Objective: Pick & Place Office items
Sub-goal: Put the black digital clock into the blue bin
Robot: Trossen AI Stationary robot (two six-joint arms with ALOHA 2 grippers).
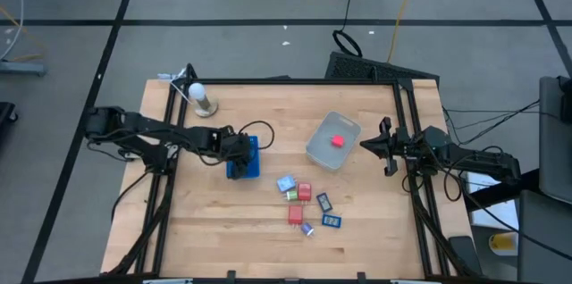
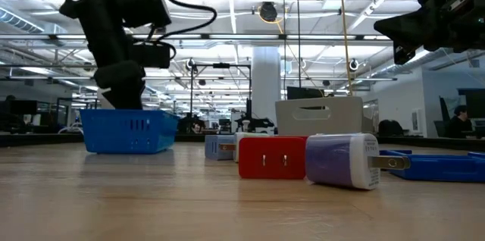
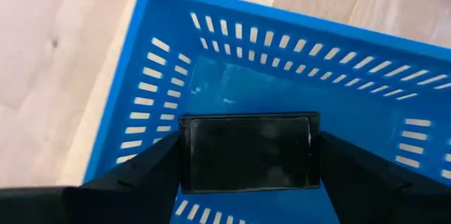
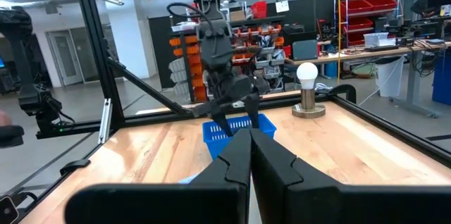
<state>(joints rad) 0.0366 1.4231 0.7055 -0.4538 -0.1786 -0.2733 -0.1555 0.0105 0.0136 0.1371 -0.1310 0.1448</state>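
Note:
My left gripper (image 1: 239, 152) reaches down into the blue slotted tray (image 1: 243, 159) left of the table's middle, shut on a black blocky piece (image 3: 246, 139). The other office items (image 1: 304, 199), red, blue and light blue, lie on the wood nearer the front edge. In the low view a red piece (image 2: 273, 156) and a white and purple one (image 2: 341, 159) rest on their sides. One red piece (image 1: 339, 140) lies inside the clear grey tub (image 1: 323, 152). My right gripper (image 1: 384, 146) waits shut at the table's right edge, above the wood. My left gripper pinches the black piece between its two fingers, one finger (image 3: 151, 171) on each short end (image 3: 189, 155). The fingers come from above, pointing down into the tray. The piece sits level over the tray's floor (image 3: 232, 90); whether it touches the floor, I cannot tell.
A light bulb on a round stand (image 1: 201, 98) sits near the table's far left corner. The tub stands right of centre, between the tray and my right arm. Bare wood lies along the near edge and on the left of the table (image 1: 206, 230).

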